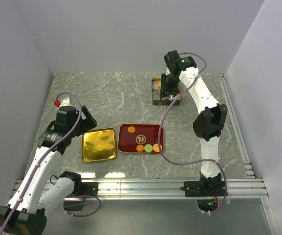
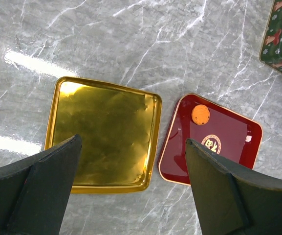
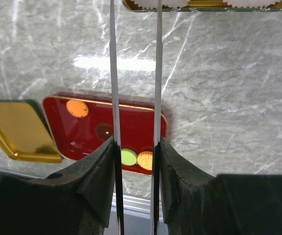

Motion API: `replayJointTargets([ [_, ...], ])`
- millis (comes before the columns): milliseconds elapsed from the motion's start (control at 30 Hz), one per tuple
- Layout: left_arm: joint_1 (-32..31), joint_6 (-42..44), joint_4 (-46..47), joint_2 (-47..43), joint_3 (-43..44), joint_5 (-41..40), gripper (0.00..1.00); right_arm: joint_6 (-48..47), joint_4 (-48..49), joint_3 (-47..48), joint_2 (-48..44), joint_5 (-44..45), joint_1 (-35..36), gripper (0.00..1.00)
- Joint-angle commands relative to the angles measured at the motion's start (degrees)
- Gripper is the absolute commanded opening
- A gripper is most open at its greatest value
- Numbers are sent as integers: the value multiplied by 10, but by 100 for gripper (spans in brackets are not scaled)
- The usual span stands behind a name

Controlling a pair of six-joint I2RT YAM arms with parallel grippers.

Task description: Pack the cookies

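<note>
Right gripper, most likely holding something, hangs over the tin beyond the red tray; approach the tray's cookies squarely, pinching lightly.

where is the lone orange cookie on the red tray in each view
Top external: the lone orange cookie sits near picture centre, in the red tray's far-left corner.
Left wrist: the cookie is right of centre, in the tray's top corner.
Right wrist: the cookie is left of centre, in the tray's upper-left corner.
Shared landmark: the gold tray lying beside the red tray.
</note>
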Motion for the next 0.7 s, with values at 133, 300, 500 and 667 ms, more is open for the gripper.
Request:
replayJointTargets([
  [133, 0, -2, 7, 2, 5, -5, 93, -5, 9, 37, 15, 3, -5, 38],
  [300, 1, -1, 7, 4, 4, -2, 93, -3, 8, 49, 31, 11, -7, 38],
  [500, 5, 3, 10, 9, 5, 6, 93, -4, 5, 49, 39, 27, -13, 38],
  [667, 7, 5, 12, 10, 4, 10, 93, -5, 5, 50, 42, 34, -15, 38],
])
